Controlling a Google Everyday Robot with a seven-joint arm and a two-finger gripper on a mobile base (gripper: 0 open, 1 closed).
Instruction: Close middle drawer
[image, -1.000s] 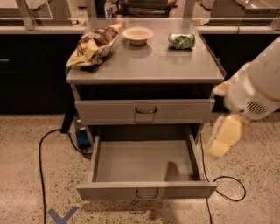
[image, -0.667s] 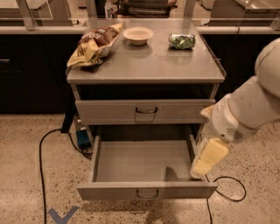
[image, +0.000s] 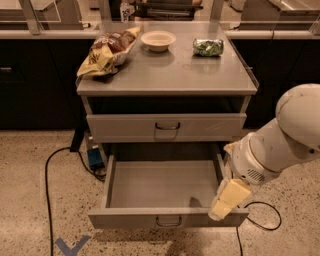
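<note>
The middle drawer (image: 165, 184) is a wide, shallow grey metal drawer. It stands pulled far out and is empty inside. Its flat front (image: 125, 218) faces me with a small dark loop handle (image: 168, 220) at the centre. The taller-fronted drawer above it (image: 125, 128) is shut. No lower drawer shows. My gripper (image: 222, 205), cream-coloured on the end of the white arm (image: 280, 145), hangs at the drawer's right front corner, over the right end of the front panel.
On the cabinet top (image: 170, 75) lie a chip bag (image: 107, 50), a white bowl (image: 158, 40) and a green packet (image: 208, 47). Black cables (image: 47, 170) and a blue box (image: 95, 158) lie on the floor at left, with another cable (image: 265, 222) at right. Dark counters stand behind.
My arm has swung down and to the left, from beside the cabinet's right side to the right front corner of the open drawer. The drawer has not moved.
</note>
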